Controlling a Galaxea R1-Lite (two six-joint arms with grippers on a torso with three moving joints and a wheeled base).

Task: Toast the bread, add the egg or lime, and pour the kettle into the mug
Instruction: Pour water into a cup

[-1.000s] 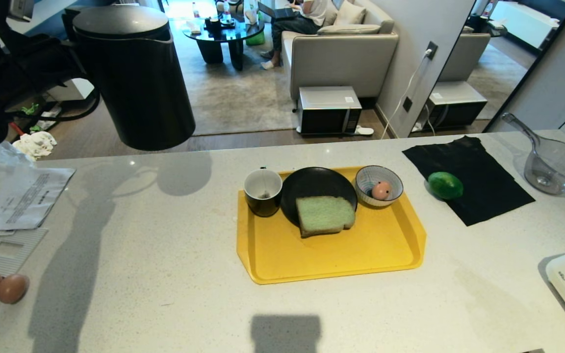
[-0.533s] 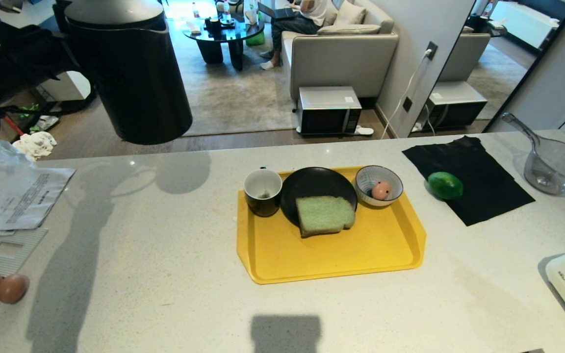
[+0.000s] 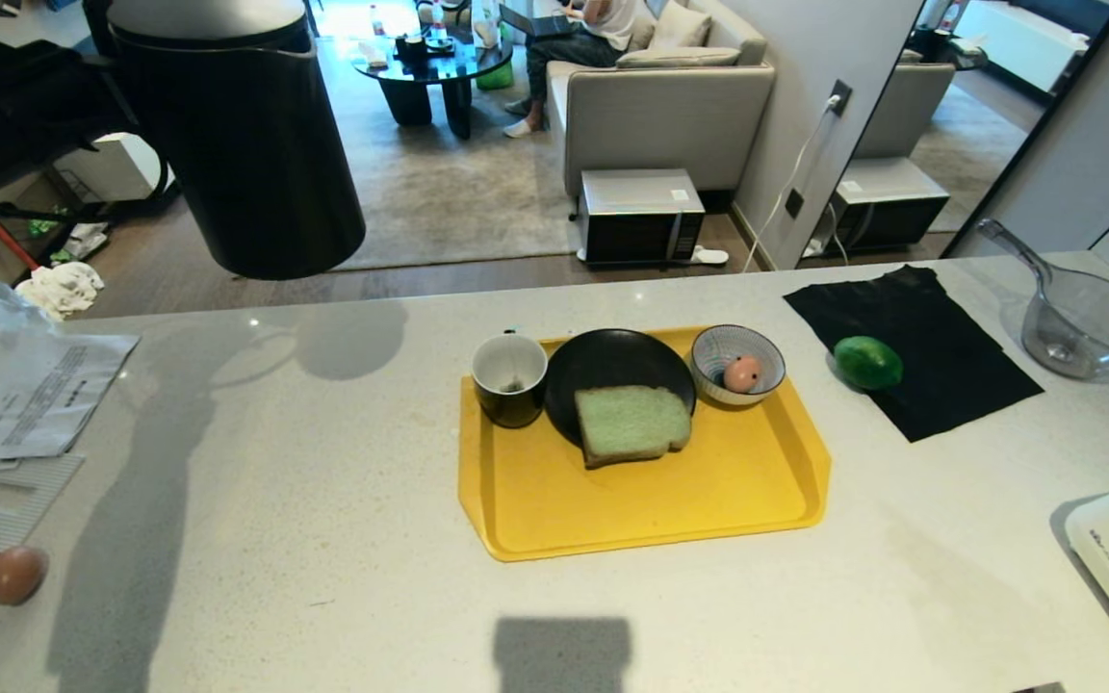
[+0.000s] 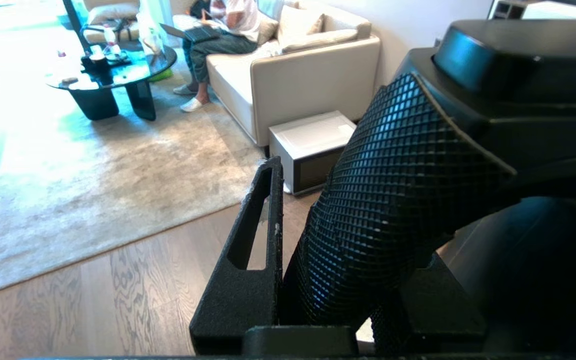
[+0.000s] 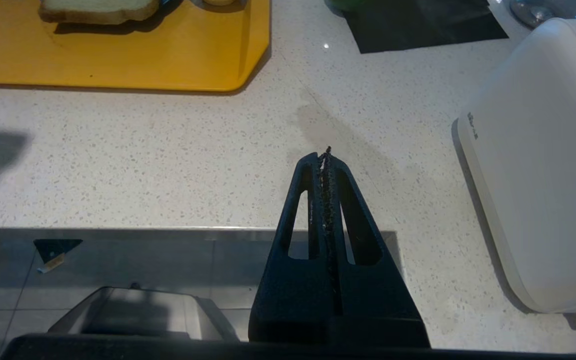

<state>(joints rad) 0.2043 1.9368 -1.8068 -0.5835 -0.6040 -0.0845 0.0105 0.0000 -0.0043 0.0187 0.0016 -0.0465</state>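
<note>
Black kettle (image 3: 237, 144) aloft, upright.

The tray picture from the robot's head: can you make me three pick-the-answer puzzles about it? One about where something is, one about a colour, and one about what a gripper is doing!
1. Where is the egg?
A. In the striped bowl
B. On the black cloth
C. Inside the mug

2. What colour is the tray?
A. Blue
B. Yellow
C. White

3. What is the left gripper doing?
A. Hanging open with nothing in it
B. Pinching the bread
C. Gripping the kettle by its handle, up in the air

Answers:
1. A, since the pinkish egg sits in the striped bowl at the tray's far right corner.
2. B, since the tray under the plate, mug and bowl is bright yellow.
3. C, since the left wrist view shows the fingers clamped around the textured handle, and the kettle hangs above the counter.
</note>
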